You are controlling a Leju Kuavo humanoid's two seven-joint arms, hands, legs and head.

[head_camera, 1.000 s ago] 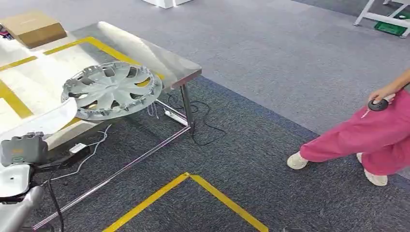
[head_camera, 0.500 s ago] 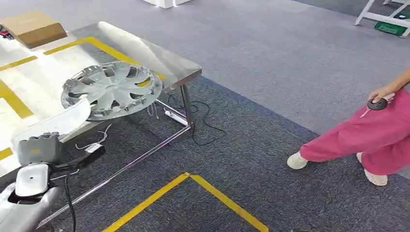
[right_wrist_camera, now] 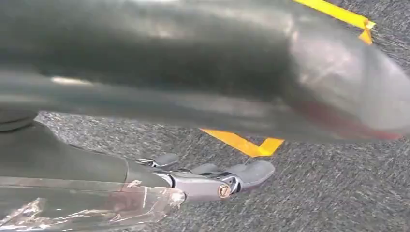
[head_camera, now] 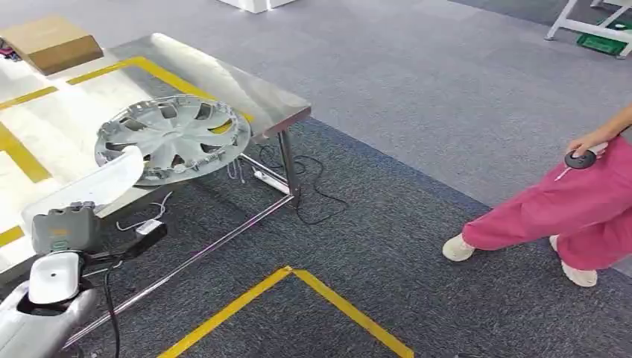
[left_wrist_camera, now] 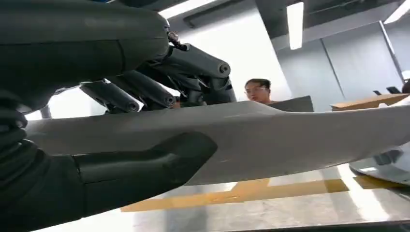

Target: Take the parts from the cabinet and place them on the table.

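A silver hubcap (head_camera: 173, 138) lies flat on the steel table (head_camera: 246, 93), near its front edge. My left hand (head_camera: 63, 227) comes in at the lower left and holds a long white trim part (head_camera: 89, 186) whose far tip reaches the hubcap's near rim. In the left wrist view my left hand (left_wrist_camera: 96, 63) grips this white part (left_wrist_camera: 270, 135), thumb under it and dark fingers over it, above the table top. The hubcap's edge (left_wrist_camera: 387, 166) lies just beyond. My right hand (right_wrist_camera: 212, 179) hangs over the carpet, fingers loosely apart and holding nothing.
A cardboard box (head_camera: 51, 43) sits at the table's far left. Cables and a power strip (head_camera: 270, 181) lie under the table. A person in pink trousers (head_camera: 574, 209) stands at the right holding a black round device (head_camera: 580, 159). Yellow tape (head_camera: 298, 280) marks the carpet.
My left arm has risen and moved right, carrying the white part toward the hubcap. The hubcap has not moved, and the person has barely shifted.
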